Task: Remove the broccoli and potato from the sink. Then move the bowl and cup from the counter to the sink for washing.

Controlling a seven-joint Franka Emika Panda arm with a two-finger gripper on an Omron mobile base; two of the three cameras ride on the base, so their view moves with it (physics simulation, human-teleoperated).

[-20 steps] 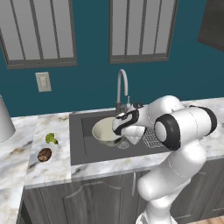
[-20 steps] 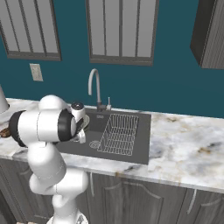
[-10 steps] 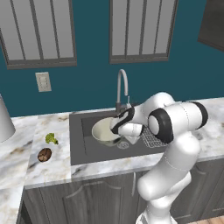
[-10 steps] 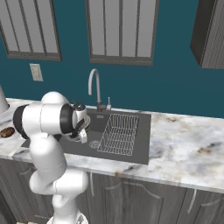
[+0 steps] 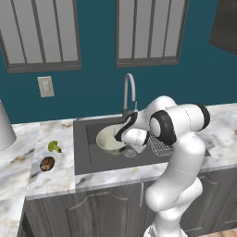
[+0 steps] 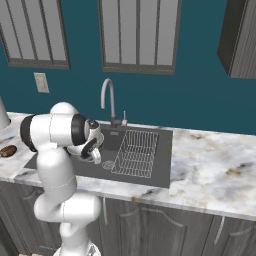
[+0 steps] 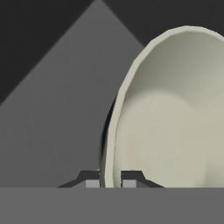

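Note:
The bowl [image 5: 108,139] sits low in the left part of the sink [image 5: 85,152], cream inside. My gripper [image 5: 122,134] is at its right rim, shut on it. In the hand view the bowl's [image 7: 170,118] thin rim runs down between my two fingertips [image 7: 92,182], gripper [image 7: 109,182]. On the counter [image 5: 55,178] left of the sink lie the broccoli [image 5: 54,146] and, just in front of it, the potato [image 5: 46,163]. The potato [image 6: 7,151] also shows at the left edge of the right base view, where my gripper [image 6: 93,146] is over the sink [image 6: 160,172]. The cup is out of view.
A curved chrome faucet [image 5: 129,92] rises behind the basin. A wire rack [image 6: 135,152] fills the sink's right half, close to my hand. A pale rounded object [image 5: 4,127] stands at the far left of the counter. Marble worktop [image 6: 215,170] stretches right of the sink.
My arm's upper links have swung left and closer over the sink. The bowl has stayed at about the same spot in the basin, still in my grip.

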